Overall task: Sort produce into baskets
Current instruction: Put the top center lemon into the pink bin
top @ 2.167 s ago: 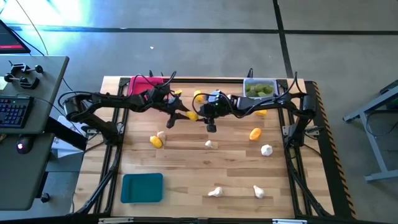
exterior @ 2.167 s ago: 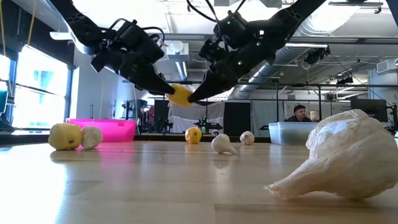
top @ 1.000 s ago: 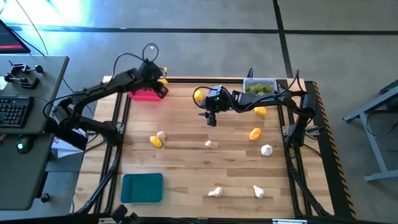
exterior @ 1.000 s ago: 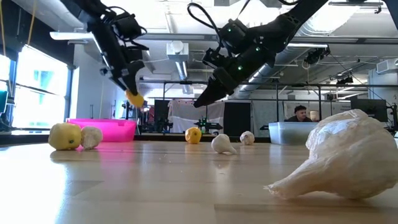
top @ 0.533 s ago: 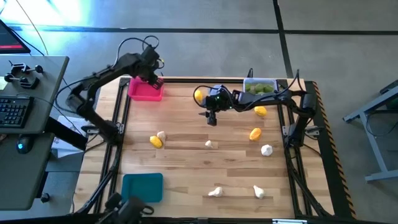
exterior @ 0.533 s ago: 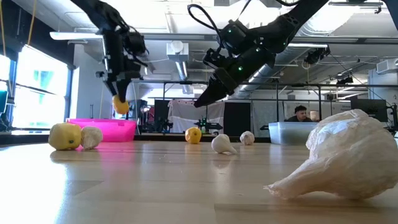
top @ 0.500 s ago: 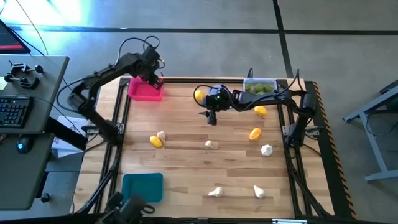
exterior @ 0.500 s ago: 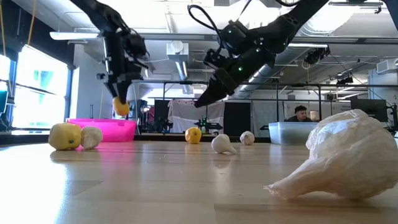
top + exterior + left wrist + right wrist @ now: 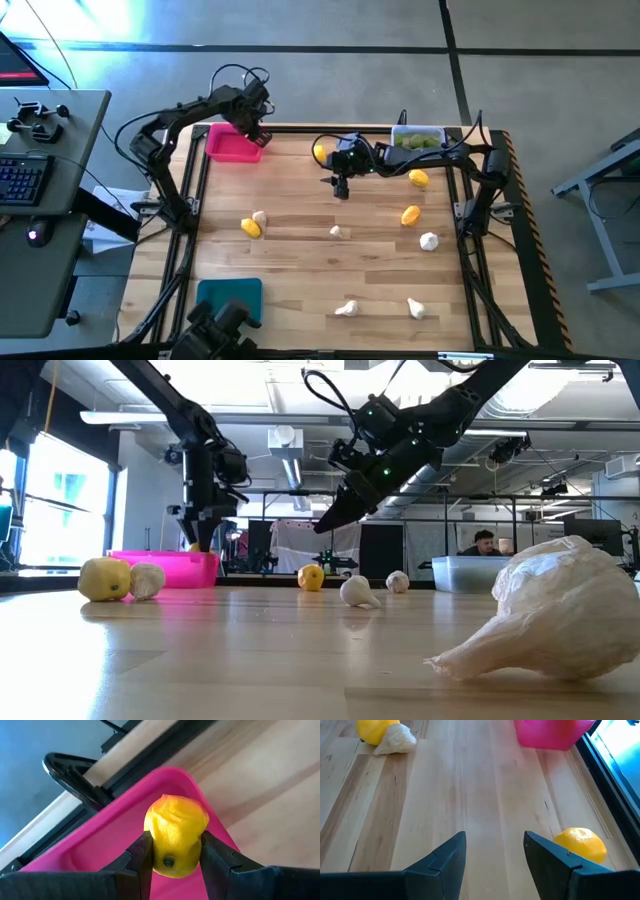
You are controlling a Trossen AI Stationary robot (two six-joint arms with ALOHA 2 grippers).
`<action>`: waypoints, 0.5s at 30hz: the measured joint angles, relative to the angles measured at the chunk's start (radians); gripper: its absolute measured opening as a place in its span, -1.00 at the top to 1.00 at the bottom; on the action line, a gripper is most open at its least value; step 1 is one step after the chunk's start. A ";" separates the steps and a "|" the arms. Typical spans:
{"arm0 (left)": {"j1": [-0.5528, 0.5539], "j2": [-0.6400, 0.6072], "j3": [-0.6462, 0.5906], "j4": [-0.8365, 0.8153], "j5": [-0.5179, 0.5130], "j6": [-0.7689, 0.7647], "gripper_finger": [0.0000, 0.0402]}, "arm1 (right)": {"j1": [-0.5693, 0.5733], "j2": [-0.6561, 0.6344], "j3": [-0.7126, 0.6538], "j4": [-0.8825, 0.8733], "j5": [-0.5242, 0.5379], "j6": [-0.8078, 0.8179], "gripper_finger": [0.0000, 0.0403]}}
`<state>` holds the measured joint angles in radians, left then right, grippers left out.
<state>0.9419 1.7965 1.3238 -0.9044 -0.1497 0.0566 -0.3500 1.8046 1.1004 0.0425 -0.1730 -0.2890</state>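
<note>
1. Left gripper [image 9: 172, 851] above the pink basket [image 9: 100, 845] at the worktop's [image 9: 330, 270] far left corner; jaws clamped on a yellow lemon [image 9: 176, 835].
2. Right gripper [image 9: 341, 188] hangs over mid-worktop, jaws apart, holding nothing; another lemon [image 9: 580, 844] lies just beside it.
3. Clear basket [image 9: 418, 141] holds limes; teal basket [image 9: 229, 300] near edge.

Low view: big garlic bulb [image 9: 545, 610] cut off at right edge. Clear bin [image 9: 470, 573] partly hidden behind it. High view: teal bin [image 9: 228, 298] partly covered by a dark object.
</note>
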 joint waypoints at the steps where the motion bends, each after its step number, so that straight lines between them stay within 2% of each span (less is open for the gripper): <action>1: 0.001 0.002 0.000 0.009 -0.001 0.000 0.47 | 0.000 0.000 0.000 0.000 0.000 0.002 0.06; 15: 0.014 0.006 0.000 0.040 0.010 0.010 0.45 | 0.000 0.000 0.000 0.000 0.001 0.027 0.06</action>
<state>0.9558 1.8027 1.3243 -0.8646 -0.1402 0.0664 -0.3500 1.8050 1.1004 0.0422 -0.1724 -0.2623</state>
